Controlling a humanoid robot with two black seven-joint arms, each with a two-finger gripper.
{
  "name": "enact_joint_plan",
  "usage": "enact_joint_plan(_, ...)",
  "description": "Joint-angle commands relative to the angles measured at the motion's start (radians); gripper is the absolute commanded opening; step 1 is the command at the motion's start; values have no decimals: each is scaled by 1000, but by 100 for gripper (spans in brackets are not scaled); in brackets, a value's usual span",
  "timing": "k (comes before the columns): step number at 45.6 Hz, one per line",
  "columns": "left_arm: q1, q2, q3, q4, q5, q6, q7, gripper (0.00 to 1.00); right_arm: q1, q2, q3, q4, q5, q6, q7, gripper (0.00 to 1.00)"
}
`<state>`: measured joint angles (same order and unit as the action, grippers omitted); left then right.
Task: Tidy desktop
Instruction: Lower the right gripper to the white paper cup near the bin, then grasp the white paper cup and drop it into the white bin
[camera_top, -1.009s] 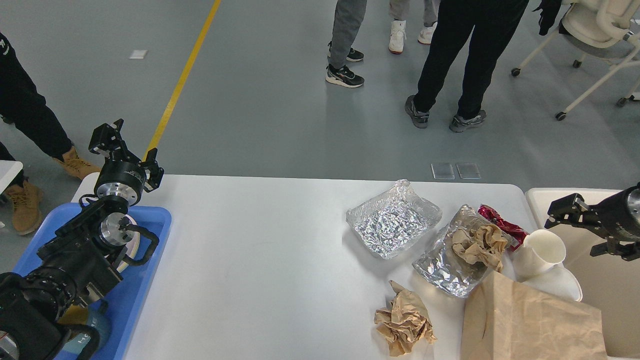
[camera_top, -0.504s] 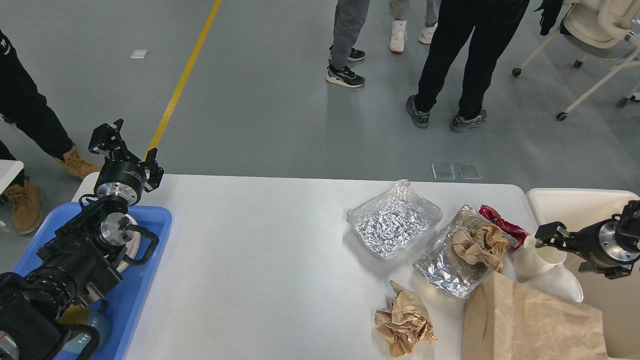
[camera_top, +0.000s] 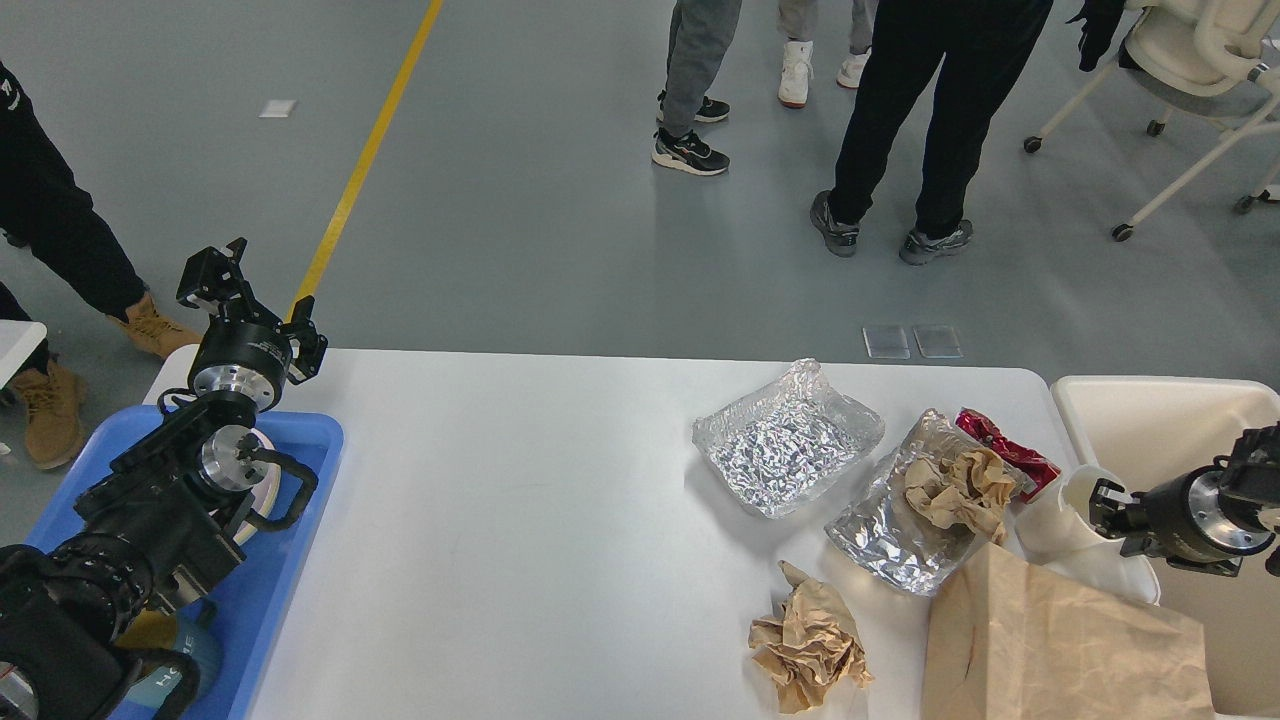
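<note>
Head view: the right jaws (camera_top: 1100, 497) sit at the rim of a smooth white paper cup (camera_top: 1065, 520) lying tilted at the bench's right end; they are seen small and dark, so their opening, and whether they grip the cup, cannot be told. Just below them stands a stiff brown paper bag (camera_top: 1060, 650) with creased sides. To their left lies a crinkled foil sheet (camera_top: 890, 530) carrying a crumpled brown paper wad (camera_top: 960, 490), with a glossy red wrapper (camera_top: 1000, 445) at its far edge. Further left are a dented square foil tray (camera_top: 785, 440) and, nearer the robot, a second brown paper ball (camera_top: 810, 650). Behind the right jaws is a cream plastic bin (camera_top: 1160, 420) with rounded walls. All the litter rests on the bench (camera_top: 520, 520), a wide matte white top with rounded corners. The left jaws (camera_top: 245, 290) stand spread apart and empty above the bench's far left corner, over a blue tray (camera_top: 300, 500).
</note>
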<state>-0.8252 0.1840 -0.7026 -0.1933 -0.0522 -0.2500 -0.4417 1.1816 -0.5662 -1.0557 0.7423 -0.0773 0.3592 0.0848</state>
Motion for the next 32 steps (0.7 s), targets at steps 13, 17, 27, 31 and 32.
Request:
enact_joint_plan(13, 0, 0, 0, 0, 0, 0, 0, 96, 10, -1, 37, 0, 2, -11, 0, 0)
enact_joint_plan(17, 0, 0, 0, 0, 0, 0, 0, 96, 19, -6, 48, 2, 2, -11, 0, 0)
enact_joint_plan(27, 0, 0, 0, 0, 0, 0, 0, 96, 116, -70, 43, 40, 2, 4, 1, 0)
enact_joint_plan(31, 0, 0, 0, 0, 0, 0, 0, 96, 177, -118, 39, 86, 1, 12, 3, 0)
enact_joint_plan(32, 0, 0, 0, 0, 0, 0, 0, 96, 197, -127, 39, 95, 1, 18, 3, 0)
